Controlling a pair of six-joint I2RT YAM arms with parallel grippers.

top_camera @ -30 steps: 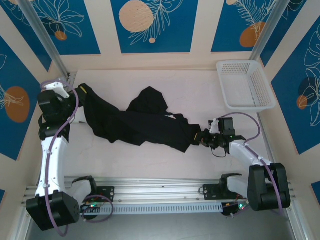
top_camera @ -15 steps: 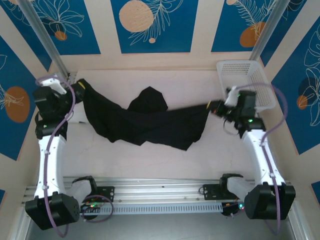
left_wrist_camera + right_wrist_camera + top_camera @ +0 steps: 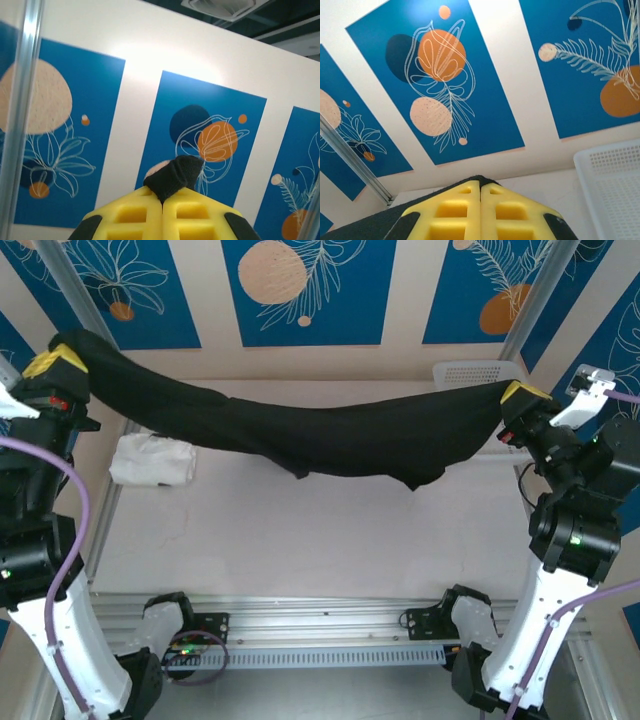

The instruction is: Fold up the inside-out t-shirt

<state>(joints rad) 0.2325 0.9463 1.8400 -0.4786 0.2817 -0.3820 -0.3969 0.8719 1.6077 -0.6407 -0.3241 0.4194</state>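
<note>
Pinching one black t-shirt [image 3: 330, 435], left gripper [image 3: 55, 361] and right gripper [image 3: 521, 395] apparently hold it aloft.

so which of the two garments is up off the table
The black t-shirt: it hangs stretched between the left tool and the right tool, sagging in the middle. The white garment lies folded on the table at the left.

t-shirt [image 3: 330, 438] showing solid black, left gripper [image 3: 162, 194] and right gripper [image 3: 480, 185] showing bright yellow, folded cloth [image 3: 152, 460] showing white, basket [image 3: 615, 180] showing white mesh, wall panels [image 3: 300, 300] showing blue with orange circles and white line-drawn leaves, table [image 3: 320, 540] showing pale pink, arms [image 3: 62, 625] showing white, cables [image 3: 82, 510] running purple
</note>
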